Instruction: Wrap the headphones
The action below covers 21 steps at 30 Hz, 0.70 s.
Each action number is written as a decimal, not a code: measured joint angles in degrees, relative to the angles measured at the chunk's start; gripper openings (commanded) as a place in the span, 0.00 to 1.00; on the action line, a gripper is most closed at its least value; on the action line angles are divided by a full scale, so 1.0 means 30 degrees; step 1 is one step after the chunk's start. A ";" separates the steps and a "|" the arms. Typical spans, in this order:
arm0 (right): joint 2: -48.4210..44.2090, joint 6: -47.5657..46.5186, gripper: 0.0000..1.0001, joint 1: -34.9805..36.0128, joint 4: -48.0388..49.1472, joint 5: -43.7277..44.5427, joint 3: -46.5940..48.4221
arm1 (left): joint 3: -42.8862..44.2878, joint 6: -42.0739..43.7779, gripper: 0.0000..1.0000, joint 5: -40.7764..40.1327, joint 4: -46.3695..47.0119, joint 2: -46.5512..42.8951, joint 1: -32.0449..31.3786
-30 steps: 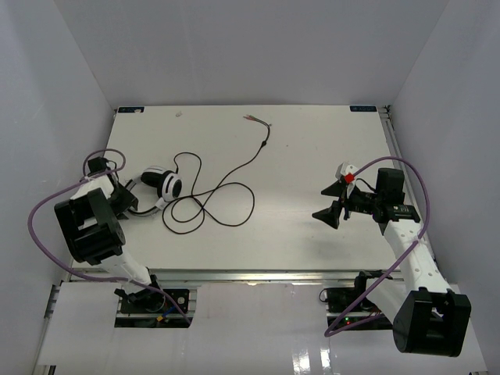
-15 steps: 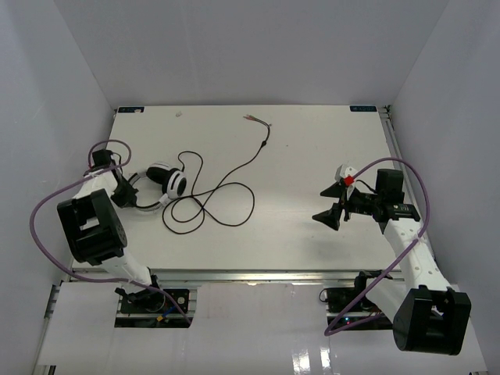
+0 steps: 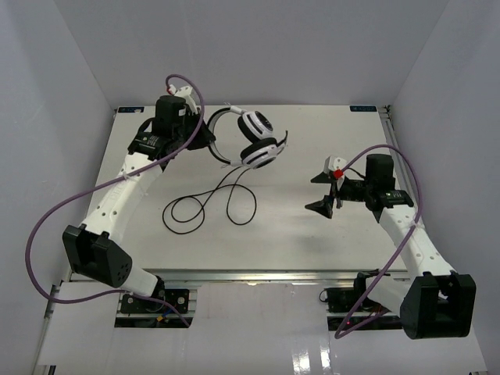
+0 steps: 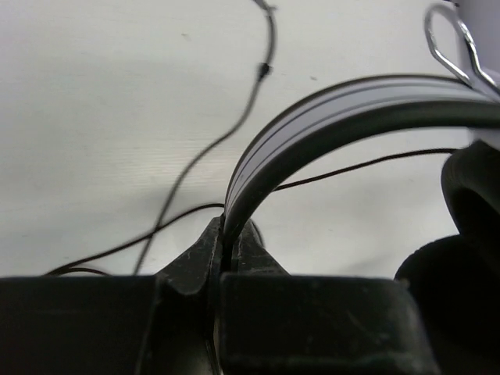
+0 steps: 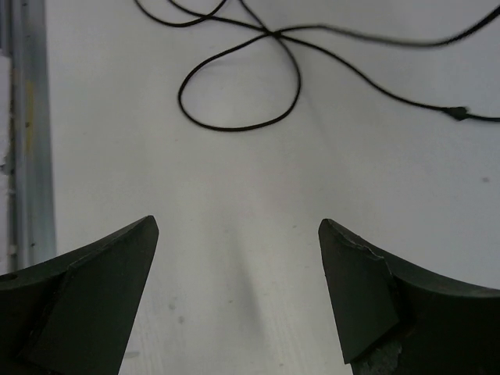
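Observation:
The black-and-white headphones (image 3: pixel 256 139) hang in the air over the back middle of the table. My left gripper (image 3: pixel 209 134) is shut on the headband (image 4: pixel 328 117), with the band pinched edge-on between the jaws (image 4: pixel 226 242). A black ear pad (image 4: pixel 461 258) shows at the right of the left wrist view. The thin black cord (image 3: pixel 211 205) trails down from the headset and lies in loose loops on the table; it also shows in the left wrist view (image 4: pixel 234 133). My right gripper (image 3: pixel 322 191) is open and empty, well above the table at the right, facing a cord loop (image 5: pixel 242 94).
The white table (image 3: pixel 312 234) is closed in by white walls at the left, back and right. An aluminium rail (image 3: pixel 250 275) runs along the near edge and shows in the right wrist view (image 5: pixel 27 117). Purple cables (image 3: pixel 47 219) loop beside both arms.
My left gripper has lifted the headphones from the left of the table and carried them up to the back middle. The cord was pulled along. The right gripper has shifted slightly left.

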 measured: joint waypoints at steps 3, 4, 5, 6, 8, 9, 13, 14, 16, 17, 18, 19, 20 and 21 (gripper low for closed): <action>-0.0329 0.3433 0.90 0.0106 0.4410 0.1087 -0.0022 | 0.1350 -0.0497 0.00 0.0333 -0.0545 0.0336 -0.1546; -0.0191 0.4902 0.90 0.0153 0.6217 0.1531 0.0013 | 0.1755 -0.0646 0.00 0.0348 -0.0725 0.0493 -0.1864; 0.0014 0.6303 0.90 0.0185 0.7806 0.1904 0.0032 | 0.2115 -0.0817 0.00 0.0358 -0.0886 0.0660 -0.2161; 0.0286 0.7631 0.90 0.0205 0.9203 0.2203 0.0037 | 0.2430 -0.1005 0.00 0.0362 -0.1026 0.0832 -0.2437; 0.1016 0.9872 0.90 0.0232 1.1787 0.2384 0.0037 | 0.2799 -0.1362 0.00 0.0340 -0.1196 0.1120 -0.2920; 0.1389 1.0867 0.90 0.0258 1.2786 0.2254 0.0037 | 0.2826 -0.1528 0.00 0.0336 -0.1303 0.1189 -0.3120; 0.2878 1.4437 0.91 0.0735 1.6745 0.0859 -0.0027 | 0.2860 -0.2118 0.00 0.0506 -0.1830 0.1272 -0.3717; 0.3294 1.5258 0.91 0.1073 1.7956 0.0633 -0.0104 | 0.2911 -0.2272 0.00 0.0619 -0.1968 0.1272 -0.3814; 0.4092 1.6554 0.93 0.1716 1.9814 0.0521 -0.0229 | 0.3159 -0.2615 0.00 0.0932 -0.2166 0.1272 -0.3973; 0.4526 1.7178 0.93 0.1957 2.0626 0.0538 -0.0262 | 0.3346 -0.2778 0.00 0.1071 -0.2205 0.1271 -0.4012; 0.4936 1.7756 0.94 0.2146 2.1340 0.0568 -0.0280 | 0.3560 -0.2944 0.00 0.1219 -0.2217 0.1268 -0.4027; 0.5346 1.8335 0.94 0.2336 2.2054 0.0598 -0.0298 | 0.3774 -0.3110 0.00 0.1367 -0.2229 0.1265 -0.4042; 0.5688 1.8896 0.94 0.2327 2.3063 0.0628 -0.0425 | 0.4036 -0.3310 0.00 0.1483 -0.2265 0.1235 -0.4043; 0.5961 1.9404 0.95 0.2320 2.3939 0.0635 -0.0544 | 0.4292 -0.3483 0.00 0.1591 -0.2277 0.1199 -0.4043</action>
